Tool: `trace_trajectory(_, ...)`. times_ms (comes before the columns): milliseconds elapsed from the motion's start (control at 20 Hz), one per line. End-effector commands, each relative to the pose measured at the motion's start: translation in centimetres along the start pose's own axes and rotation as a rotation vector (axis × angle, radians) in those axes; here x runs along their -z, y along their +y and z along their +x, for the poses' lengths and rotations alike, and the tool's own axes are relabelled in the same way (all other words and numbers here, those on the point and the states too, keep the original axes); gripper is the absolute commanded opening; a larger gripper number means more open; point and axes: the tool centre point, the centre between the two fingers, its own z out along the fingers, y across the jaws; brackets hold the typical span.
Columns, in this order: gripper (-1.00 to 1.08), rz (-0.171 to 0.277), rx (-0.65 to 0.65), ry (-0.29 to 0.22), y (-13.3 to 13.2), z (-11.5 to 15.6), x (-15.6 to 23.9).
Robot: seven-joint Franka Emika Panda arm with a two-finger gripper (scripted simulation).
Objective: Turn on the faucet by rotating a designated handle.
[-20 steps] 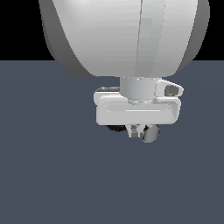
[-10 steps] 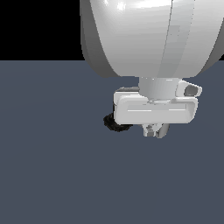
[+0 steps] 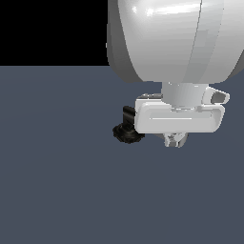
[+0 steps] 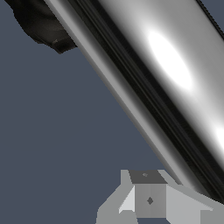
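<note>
The gripper [image 3: 175,139] hung low over the floor [image 3: 62,181], just beside the faucet [image 3: 127,129]; the handle [image 4: 175,65] ran close past one fingertip [image 4: 148,199]; jaw opening couldn't be told

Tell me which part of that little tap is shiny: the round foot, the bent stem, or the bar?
The handle, the straight grey bar, gleams with bright highlights in the wrist view. The scalloped base and elbow stem are matt black.
</note>
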Motion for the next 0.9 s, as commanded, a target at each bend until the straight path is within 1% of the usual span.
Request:
trace_trajectory(0, -1.00, -0.004, 0.006, 0.008, 0.6, 1.2, 0.1)
trace_trajectory(850, -1.00, -0.006, -0.001, 0.013, 5.0, 5.8, 0.4)
